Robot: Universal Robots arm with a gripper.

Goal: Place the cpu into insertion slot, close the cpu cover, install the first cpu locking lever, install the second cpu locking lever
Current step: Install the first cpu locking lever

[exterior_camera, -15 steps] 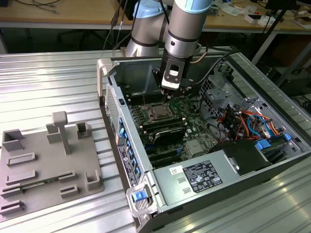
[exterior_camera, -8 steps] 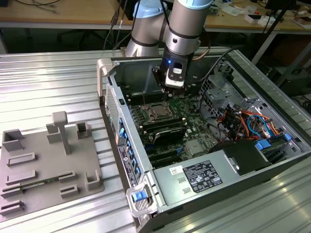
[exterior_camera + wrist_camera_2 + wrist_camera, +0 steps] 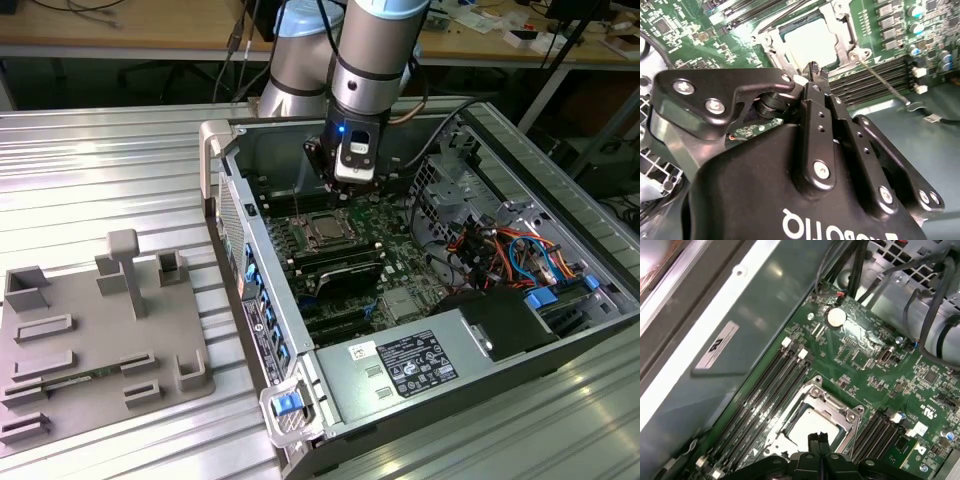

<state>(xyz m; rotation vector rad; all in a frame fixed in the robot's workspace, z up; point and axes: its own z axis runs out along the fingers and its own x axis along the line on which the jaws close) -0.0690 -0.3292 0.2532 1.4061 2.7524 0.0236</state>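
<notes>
The gripper (image 3: 344,196) hangs just above the cpu (image 3: 812,427), jaws together. The cpu lies in the insertion slot (image 3: 771,44). The cpu cover (image 3: 840,412) is down around it, mid-board inside the computer case (image 3: 400,365).

ribbed metal tabletop (image 3: 100,170) in front — cluttered wooden workbench (image 3: 120,25) behind

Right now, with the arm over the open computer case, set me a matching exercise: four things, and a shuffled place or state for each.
1 cpu
2 coin cell battery
3 grey fixture tray
4 gripper

A on the table, outside the computer case
B shut, over the cpu
C inside the cpu cover's frame
D round, silvery, on the green motherboard

Pairs: 1-C, 2-D, 3-A, 4-B
</notes>
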